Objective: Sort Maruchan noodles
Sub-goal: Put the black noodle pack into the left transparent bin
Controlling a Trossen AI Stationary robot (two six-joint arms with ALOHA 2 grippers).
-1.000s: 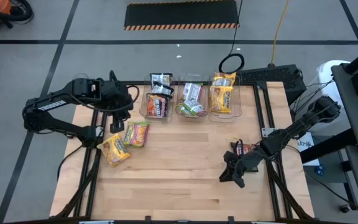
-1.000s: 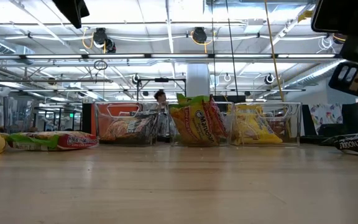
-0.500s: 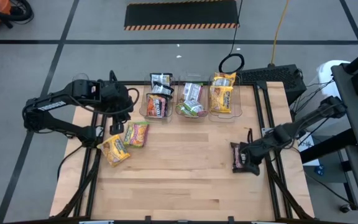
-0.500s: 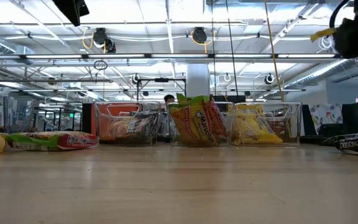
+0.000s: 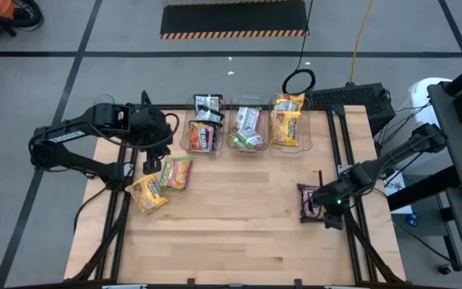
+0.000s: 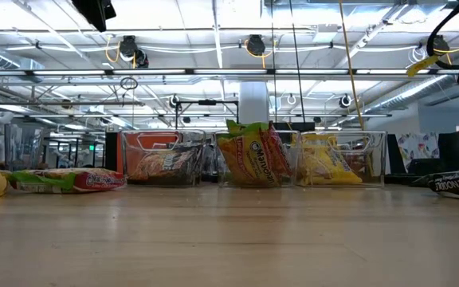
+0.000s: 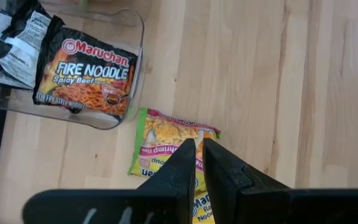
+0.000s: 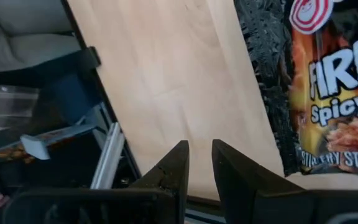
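A dark Maruchan packet [image 5: 310,201] lies flat on the table near its right edge, its "Fire" label [image 8: 328,93] showing in the right wrist view. My right gripper [image 5: 330,215] hovers just to the right of it over bare wood, narrowly open [image 8: 201,163] and holding nothing. A green-edged packet [image 5: 176,172] and a yellow one [image 5: 147,193] lie flat at the left. My left gripper [image 5: 154,154] hangs high above them, its fingers [image 7: 197,155] all but shut on nothing. Three clear bins at the far edge hold dark [image 5: 203,132], green [image 5: 247,132] and yellow [image 5: 287,122] packets.
The bins stand in a row at the far edge [image 6: 253,159]. Bare wood stretches across the table's middle and near side [image 5: 231,233]. A dark metal frame rail [image 5: 345,160] runs along the table's right edge beside my right gripper. Cables and a black box sit beyond the far right corner.
My right gripper has drawn back from the near middle toward the table's right edge, turning and tipping as it went. The dark packet, partly covered by the arm before, is still partly covered and has not moved. The gap between its fingertips shows no change.
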